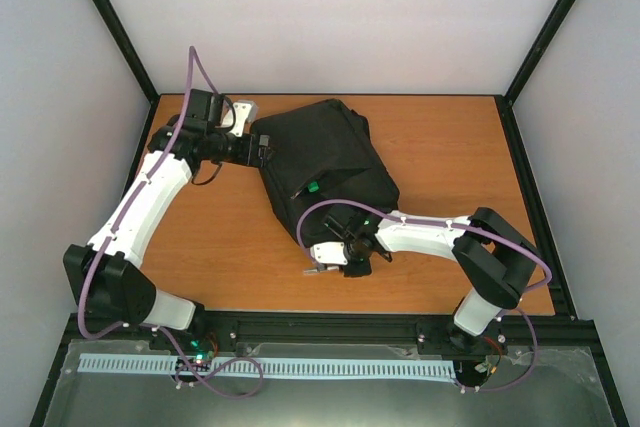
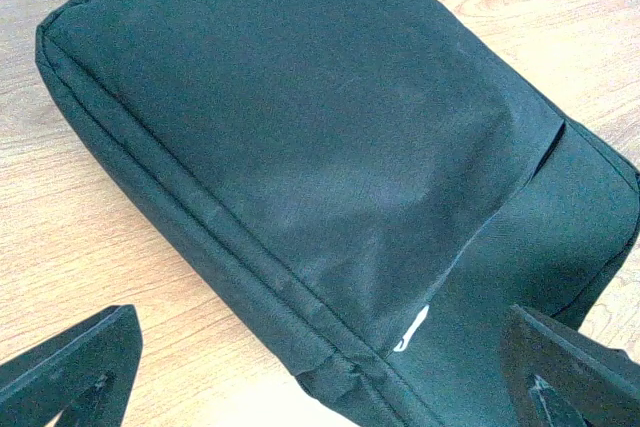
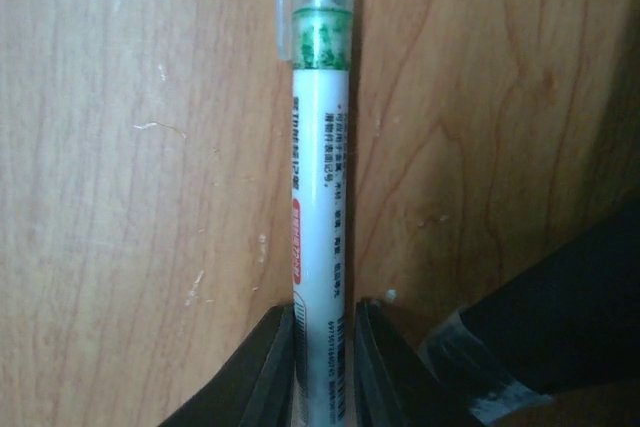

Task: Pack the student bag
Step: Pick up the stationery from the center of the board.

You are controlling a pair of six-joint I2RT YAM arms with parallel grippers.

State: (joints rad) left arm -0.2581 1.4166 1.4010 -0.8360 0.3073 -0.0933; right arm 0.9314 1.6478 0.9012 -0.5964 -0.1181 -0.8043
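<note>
Black fabric is filling the middle of the scene: the student bag (image 1: 325, 162) is lying flat on the wooden counter (image 1: 220, 237), set at an angle toward the far side, between the two arms. The left pincer (image 1: 262, 150) is hovering at the bag's far-left corner, its jaws standing wide apart with nothing between them. In the left wrist view its two dark fingers (image 2: 75, 372) are framing the bag's side seam from above, and a small white mark (image 2: 412, 329) is showing on the fabric near the right-hand finger. The right pincer (image 3: 322, 387) is sitting low over the counter just beside the bag's near edge, and its jaws are clamping a pen (image 3: 320, 197) by the near end of its barrel. The pen is pointing straight away from the wrist camera, its white barrel carrying printed text and a red label strip, its far end clear with green inside. Bare wood is showing behind the pen; whether the pen is touching the counter I cannot tell. On the bag's near part a green speck (image 1: 312, 187) is showing, too small to identify.
</note>
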